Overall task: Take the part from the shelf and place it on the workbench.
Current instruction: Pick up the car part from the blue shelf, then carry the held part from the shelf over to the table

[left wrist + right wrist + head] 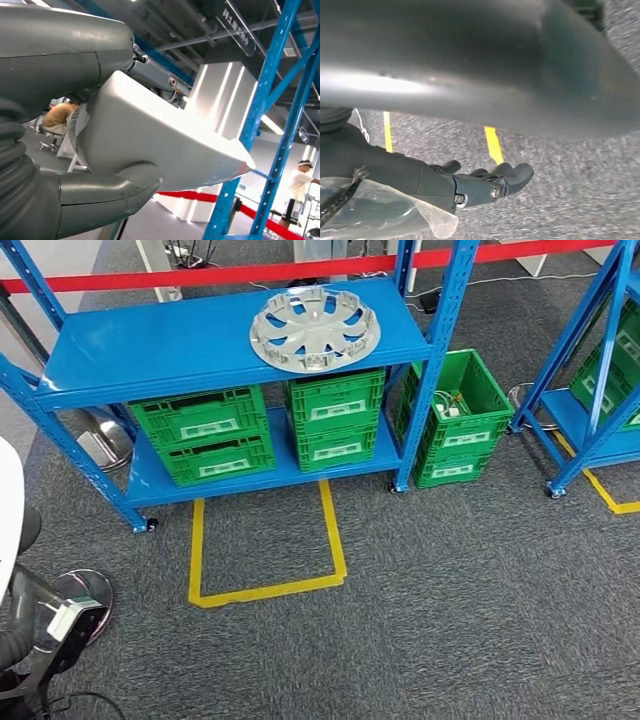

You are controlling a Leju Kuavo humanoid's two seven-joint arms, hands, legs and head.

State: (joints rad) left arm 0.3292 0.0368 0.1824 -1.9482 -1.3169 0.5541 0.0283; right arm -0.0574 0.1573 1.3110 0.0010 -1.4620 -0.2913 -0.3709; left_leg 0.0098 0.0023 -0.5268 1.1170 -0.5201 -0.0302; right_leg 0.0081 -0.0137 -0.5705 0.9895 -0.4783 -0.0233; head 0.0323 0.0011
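A: Where was the part located?

B: The silver wheel cover was observed lying flat on the top board of the blue shelf, toward that board's right end, near the front edge. It was not touched by either hand.

A: What was stored beneath it?

B: Two stacks of green crates were seen on the lower board. A further green crate stack was set on the grey carpet just right of the shelf upright. A yellow taped outline was marked on the floor in front of the shelf, and a red barrier tape was stretched behind it.

A: How was the right hand configured?

B: In the right wrist view, its dark fingers were seen extended and lying close together above the carpet, with nothing held.

A: And the left hand?

B: In the left wrist view, a thick grey thumb and the fingers above it were recorded, gripping a white part between them. A blue upright and a standing person were visible beyond.
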